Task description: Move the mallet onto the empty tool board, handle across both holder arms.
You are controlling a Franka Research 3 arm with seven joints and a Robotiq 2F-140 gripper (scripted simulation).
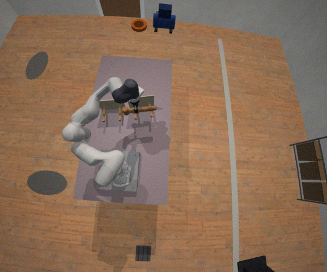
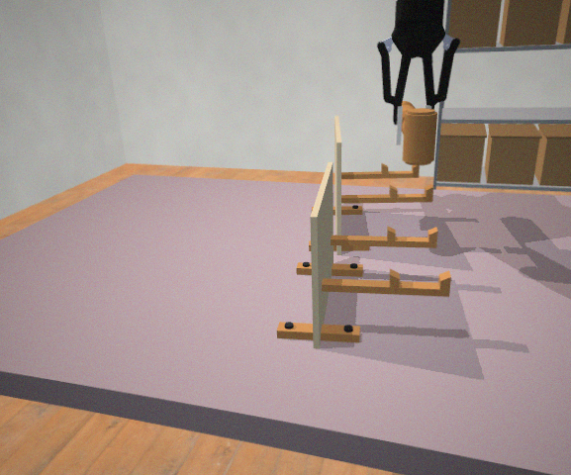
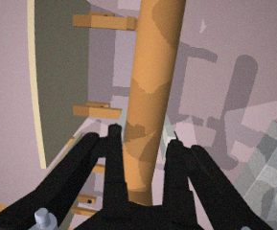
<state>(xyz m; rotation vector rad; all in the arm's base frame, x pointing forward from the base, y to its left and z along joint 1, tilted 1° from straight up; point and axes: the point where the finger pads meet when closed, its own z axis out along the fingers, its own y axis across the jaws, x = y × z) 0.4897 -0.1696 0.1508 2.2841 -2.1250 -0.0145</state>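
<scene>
My gripper (image 2: 414, 113) is shut on the wooden mallet's handle (image 3: 153, 83) and holds it in the air, roughly level. In the top view the mallet (image 1: 139, 109) hangs over the right tool board (image 1: 141, 101), with its head (image 1: 125, 110) left of that board's left arm and the handle reaching right across both arms. In the side view the head (image 2: 419, 135) hangs just above the far, taller board's arms (image 2: 380, 173). The handle is well above them, not resting. The near, lower board (image 2: 321, 255) has bare arms (image 2: 385, 239).
Both boards stand side by side on the mauve table mat, arms pointing toward the robot base (image 1: 122, 175). Each arm carries two upright pegs (image 2: 392, 278). A shelf with brown boxes (image 2: 516, 147) stands behind the table.
</scene>
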